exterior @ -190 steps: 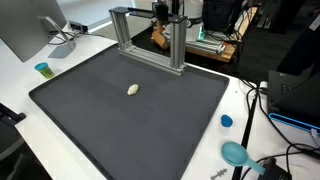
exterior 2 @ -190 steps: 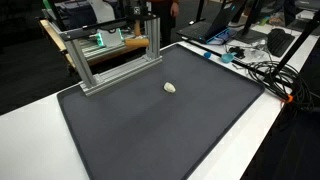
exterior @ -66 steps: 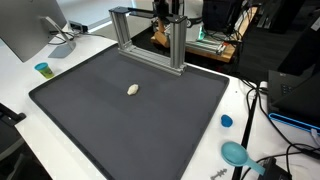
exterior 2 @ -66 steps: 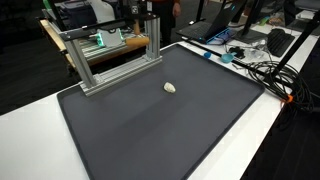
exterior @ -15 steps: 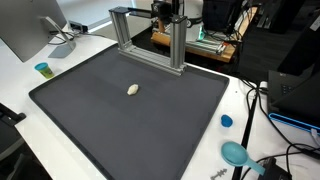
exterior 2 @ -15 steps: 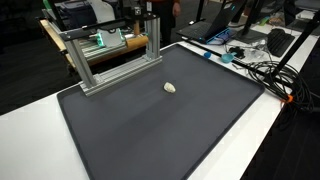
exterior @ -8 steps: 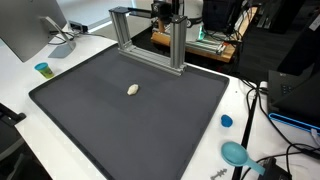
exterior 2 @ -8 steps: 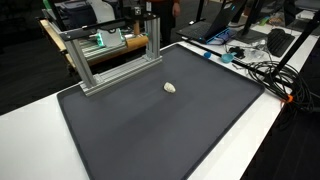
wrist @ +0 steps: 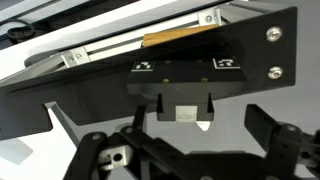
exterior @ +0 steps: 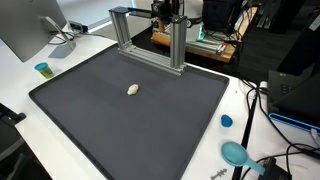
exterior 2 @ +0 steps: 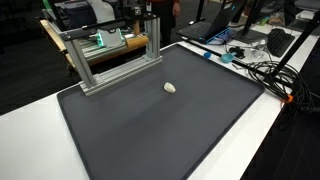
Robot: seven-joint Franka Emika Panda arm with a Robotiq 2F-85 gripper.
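Note:
A small pale oval object lies on the black mat, toward its far half; it also shows in the other exterior view. In both exterior views my gripper is out of sight, above the aluminium frame, well away from the object. In the wrist view the gripper has its two dark fingers spread wide with a black block on the frame showing between them. A small pale spot shows beyond them.
The aluminium frame stands along the mat's far edge. A monitor and a small teal cup are to one side. A blue cap, a teal bowl and cables lie on the white table.

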